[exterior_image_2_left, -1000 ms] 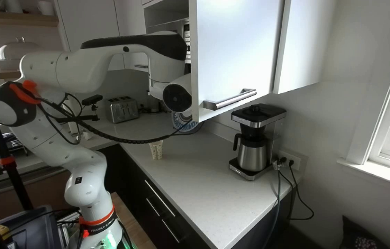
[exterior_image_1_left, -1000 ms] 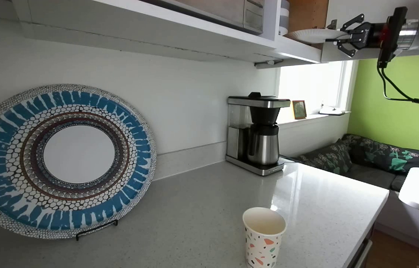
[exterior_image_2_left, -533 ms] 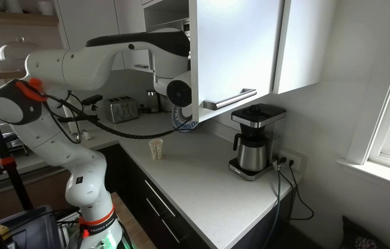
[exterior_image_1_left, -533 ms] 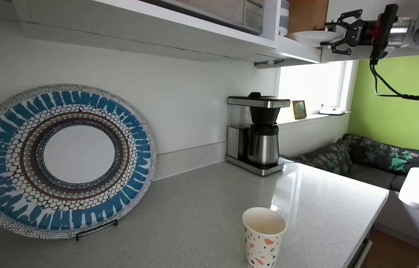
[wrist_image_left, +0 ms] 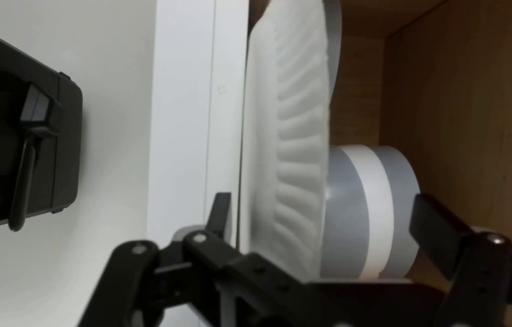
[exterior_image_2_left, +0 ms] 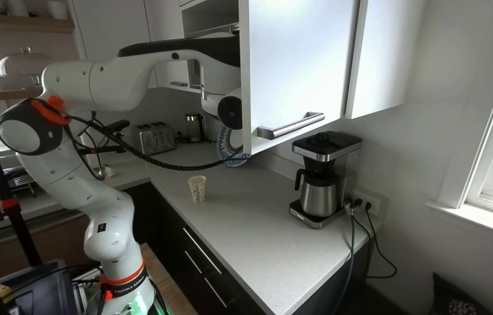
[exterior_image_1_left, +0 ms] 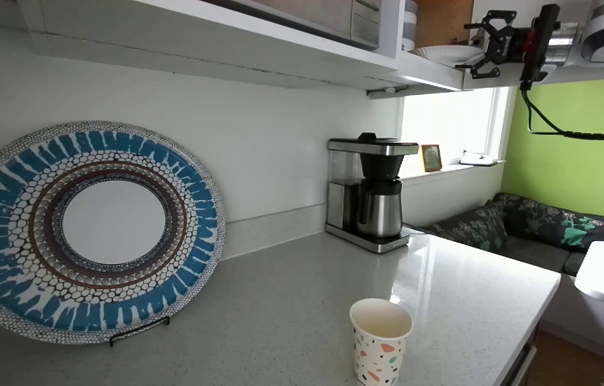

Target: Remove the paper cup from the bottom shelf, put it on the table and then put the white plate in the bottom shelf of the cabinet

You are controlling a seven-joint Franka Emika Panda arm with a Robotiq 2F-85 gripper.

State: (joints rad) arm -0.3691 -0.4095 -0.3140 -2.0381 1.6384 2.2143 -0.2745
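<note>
Your fingers (wrist_image_left: 439,234) are spread wide, either side of the near rim of the white plate (wrist_image_left: 283,136). Plate's at the front of the bottom shelf (exterior_image_1_left: 427,69); paper cup (exterior_image_1_left: 381,346) stands upright on the counter (exterior_image_1_left: 280,300).

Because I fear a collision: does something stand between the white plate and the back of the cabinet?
Probably yes: a grey striped cylinder and another grey thing show in the cabinet, partly behind the white plate in the wrist view. Whether they touch it is hidden.
</note>
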